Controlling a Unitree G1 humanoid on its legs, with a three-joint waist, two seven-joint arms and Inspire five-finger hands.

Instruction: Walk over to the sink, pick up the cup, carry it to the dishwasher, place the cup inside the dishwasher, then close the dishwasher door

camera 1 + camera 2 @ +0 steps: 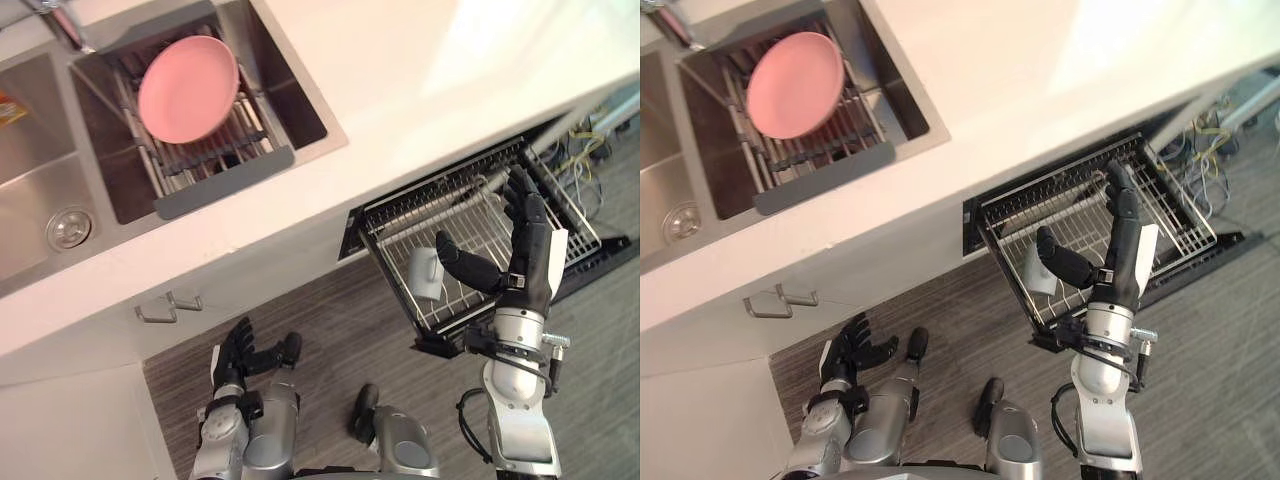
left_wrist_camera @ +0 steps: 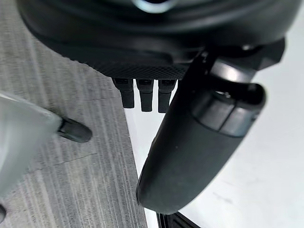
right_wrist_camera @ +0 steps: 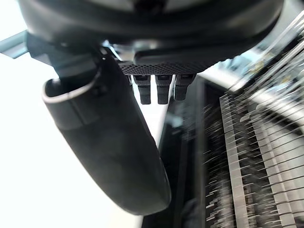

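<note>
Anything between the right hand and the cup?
No. In the left eye view the open right hand hovers over the rack, thumb close beside the cup, only bare wire between.

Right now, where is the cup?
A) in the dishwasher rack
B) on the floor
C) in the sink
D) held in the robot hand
A: the cup lies in the pulled-out dishwasher rack, next to the right robot hand, whose fingers are straight and hold nothing.

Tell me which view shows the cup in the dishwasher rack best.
Left eye view: the cup sits clear in the rack. In the right eye view the right hand partly covers it. The wrist views give rack wires and floor.
</note>
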